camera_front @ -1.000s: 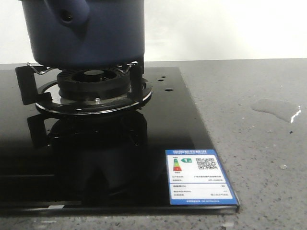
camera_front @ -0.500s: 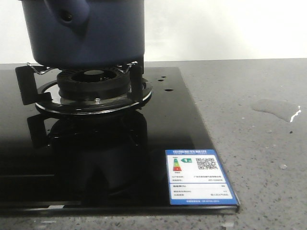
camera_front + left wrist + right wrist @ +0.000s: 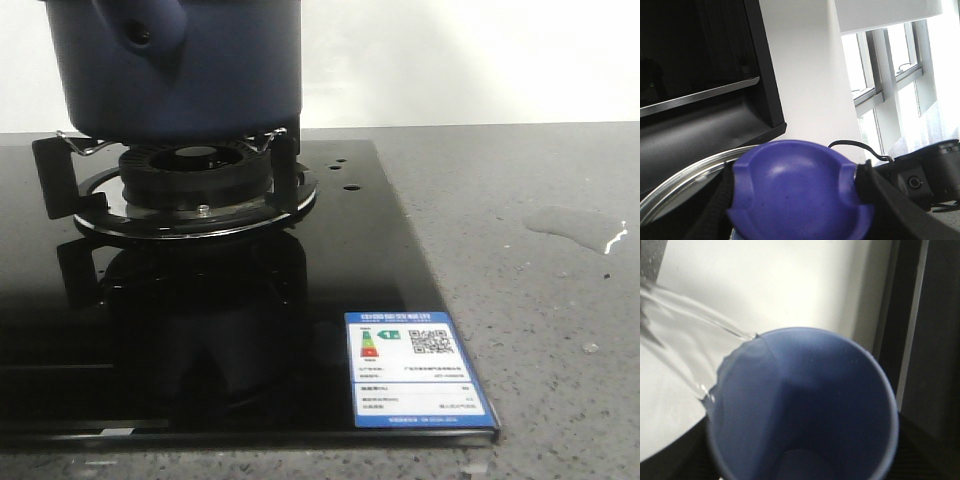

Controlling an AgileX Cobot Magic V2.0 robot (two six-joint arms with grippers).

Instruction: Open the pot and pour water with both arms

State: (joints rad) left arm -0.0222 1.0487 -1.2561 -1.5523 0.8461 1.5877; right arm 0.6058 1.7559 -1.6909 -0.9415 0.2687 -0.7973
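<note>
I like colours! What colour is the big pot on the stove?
Dark navy blue. The pot shows best in the front view.

The dark navy-blue round matte pot (image 3: 180, 65) on the black gas burner grate (image 3: 185, 185) sits in the same place in the front view as one second ago. No displacement registers.

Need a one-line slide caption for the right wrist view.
Water streams over the rim of a tilted light-blue cup held close under the right wrist camera.
</note>
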